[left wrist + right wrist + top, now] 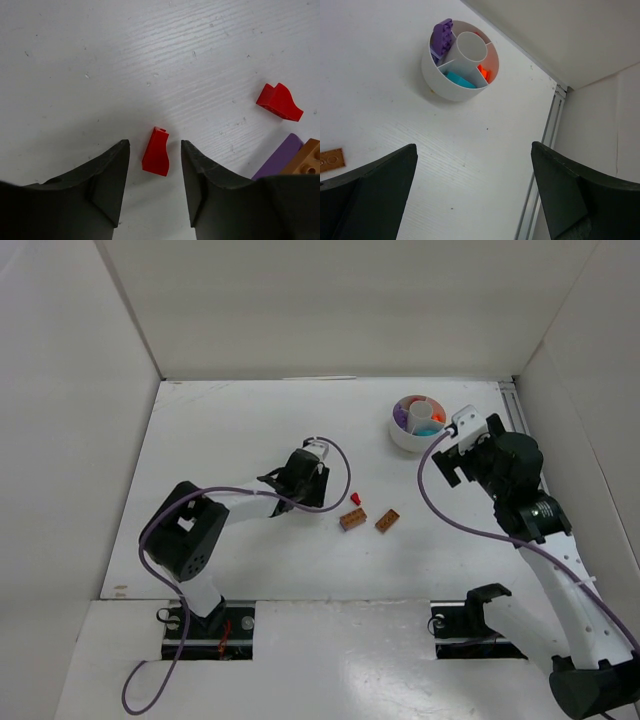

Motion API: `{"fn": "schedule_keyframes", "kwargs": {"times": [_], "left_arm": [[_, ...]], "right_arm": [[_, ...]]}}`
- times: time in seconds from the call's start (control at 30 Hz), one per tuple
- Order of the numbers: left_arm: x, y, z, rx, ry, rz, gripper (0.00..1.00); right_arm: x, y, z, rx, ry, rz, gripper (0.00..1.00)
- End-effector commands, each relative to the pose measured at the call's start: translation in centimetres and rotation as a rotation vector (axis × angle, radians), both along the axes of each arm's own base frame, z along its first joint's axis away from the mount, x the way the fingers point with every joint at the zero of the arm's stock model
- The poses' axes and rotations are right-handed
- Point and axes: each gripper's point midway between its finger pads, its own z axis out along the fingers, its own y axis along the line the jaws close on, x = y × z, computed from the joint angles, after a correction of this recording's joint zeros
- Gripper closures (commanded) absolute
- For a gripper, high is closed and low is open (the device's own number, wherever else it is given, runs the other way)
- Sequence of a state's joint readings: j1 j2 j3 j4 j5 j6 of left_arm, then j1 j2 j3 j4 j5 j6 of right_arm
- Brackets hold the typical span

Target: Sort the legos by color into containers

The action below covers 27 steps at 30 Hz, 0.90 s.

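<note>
inspection of sorting station, as found.

the left gripper (303, 483) (155, 146) is pointing down at the white table (250, 420) near its centre. its fingers (107, 180) are standing partly open and straddling a red sloped piece (156, 152). a thin gap is showing on each side of the piece, so nothing is being gripped. this piece is lying on the table and is hidden under the gripper in the top view.

a second red piece (354, 499) (279, 102) is lying at 2 o'clock from the first in the left wrist view, well apart from it. a purple piece (280, 159) and the near brown brick (352, 520) (306, 157) are lying together at 3 to 4 o'clock, at the frame edge. the far brown brick (387, 521) is lying just beside the near one, at its 3 o'clock in the top view.

the right gripper (452, 453) (474, 149) is hanging just beside the round white tub (400, 437) (445, 85), at its 4 o'clock in the top view. its fingers (380, 180) are spread wide and are holding nothing.

the tub is standing at 1 o'clock on the table. around its central hole, in the right wrist view, a purple brick (441, 37) is sitting in the 10 o'clock compartment, a teal brick (460, 80) at 6 o'clock and an orange-red brick (483, 73) at 4 o'clock.
</note>
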<state>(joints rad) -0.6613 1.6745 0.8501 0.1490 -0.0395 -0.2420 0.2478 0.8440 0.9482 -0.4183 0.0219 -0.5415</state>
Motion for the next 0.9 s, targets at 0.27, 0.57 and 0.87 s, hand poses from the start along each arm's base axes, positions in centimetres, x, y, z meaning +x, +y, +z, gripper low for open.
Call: {"fn": "schedule_keyframes", "kwargs": {"times": [0.27,0.57,0.87], "left_arm": [[0.4,-1.0,-0.7,0.021,0.005,0.002,0.8],[0.8,-2.4,4.0,-0.118,-0.044,0.067,0.94],[-5.3,-7.4,21.6,-0.729,-0.213,-0.252,0.86]], "right_arm": [[-0.4,-1.1,-1.0,0.002,0.019,-0.054,0.0],[-0.8,3.4,-2.5,0.036,0.025,0.216,0.0],[-4.4,12.2,-2.7,0.12,-0.133,0.773,0.02]]}}
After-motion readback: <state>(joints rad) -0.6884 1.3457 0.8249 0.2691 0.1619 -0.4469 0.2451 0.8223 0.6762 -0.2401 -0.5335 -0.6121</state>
